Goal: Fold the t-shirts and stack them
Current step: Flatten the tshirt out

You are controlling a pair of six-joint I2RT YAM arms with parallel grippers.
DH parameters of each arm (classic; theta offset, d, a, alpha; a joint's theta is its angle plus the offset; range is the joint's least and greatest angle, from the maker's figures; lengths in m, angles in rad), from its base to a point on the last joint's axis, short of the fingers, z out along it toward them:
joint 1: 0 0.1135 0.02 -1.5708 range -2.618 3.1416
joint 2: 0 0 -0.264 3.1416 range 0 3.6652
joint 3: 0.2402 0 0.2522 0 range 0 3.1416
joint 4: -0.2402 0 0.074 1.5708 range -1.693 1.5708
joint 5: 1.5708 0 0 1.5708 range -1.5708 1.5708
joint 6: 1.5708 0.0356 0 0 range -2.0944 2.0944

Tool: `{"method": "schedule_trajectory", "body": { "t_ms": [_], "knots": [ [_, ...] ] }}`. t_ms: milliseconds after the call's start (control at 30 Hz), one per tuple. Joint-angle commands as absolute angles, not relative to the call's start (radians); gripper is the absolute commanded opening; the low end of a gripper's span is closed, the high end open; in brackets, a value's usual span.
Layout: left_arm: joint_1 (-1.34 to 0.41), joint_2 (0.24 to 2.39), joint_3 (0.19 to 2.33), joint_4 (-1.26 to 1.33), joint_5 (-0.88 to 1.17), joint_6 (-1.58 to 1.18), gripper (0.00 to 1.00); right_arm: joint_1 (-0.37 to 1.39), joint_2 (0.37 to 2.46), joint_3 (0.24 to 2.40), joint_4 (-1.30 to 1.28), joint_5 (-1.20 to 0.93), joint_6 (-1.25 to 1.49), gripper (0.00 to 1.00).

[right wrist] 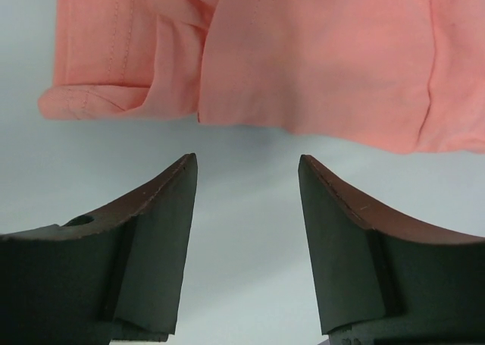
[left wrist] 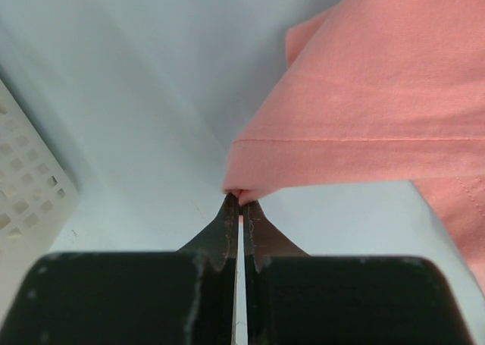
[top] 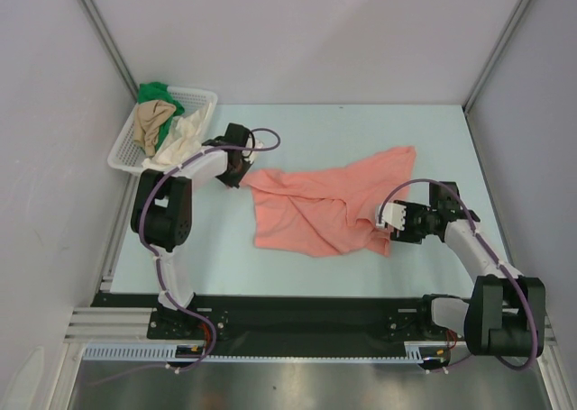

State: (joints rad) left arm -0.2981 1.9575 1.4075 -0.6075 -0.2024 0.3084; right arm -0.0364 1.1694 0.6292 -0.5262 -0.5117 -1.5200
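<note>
Wrist views show left gripper [left wrist: 241,201] seemingly pinching pink t-shirt [left wrist: 379,95]; right gripper [right wrist: 246,160] spread.

Table [top: 361,131] bears salmon-pink t-shirt [top: 306,216] and basket [top: 123,150].

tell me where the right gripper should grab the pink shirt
Its near right edge, from the right and low: that edge of the salmon-pink t-shirt lies rumpled just ahead of the open right gripper, while the left gripper pinches its left corner.
</note>
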Motion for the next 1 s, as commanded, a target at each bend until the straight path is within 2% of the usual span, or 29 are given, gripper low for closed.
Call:
{"method": "schedule_trajectory", "body": {
  "t_ms": [0,400,733,967],
  "knots": [
    [-0.307,1.917,1.399,-0.588,-0.227,0.325,0.0,-0.022,1.198,0.661,-0.522,-0.511,-1.569,0.6],
    [-0.31,1.927,1.397,-0.589,-0.236,0.327,0.0,0.029,1.288,0.684,-0.485,-0.485,-1.532,0.56],
    [-0.31,1.936,1.408,-0.586,-0.242,0.328,0.01,0.037,1.364,0.715,-0.469,-0.442,-1.499,0.46],
    [-0.31,1.944,1.414,-0.589,-0.244,0.327,0.0,0.044,1.374,0.723,-0.48,-0.439,-1.499,0.43]
  ]
}}
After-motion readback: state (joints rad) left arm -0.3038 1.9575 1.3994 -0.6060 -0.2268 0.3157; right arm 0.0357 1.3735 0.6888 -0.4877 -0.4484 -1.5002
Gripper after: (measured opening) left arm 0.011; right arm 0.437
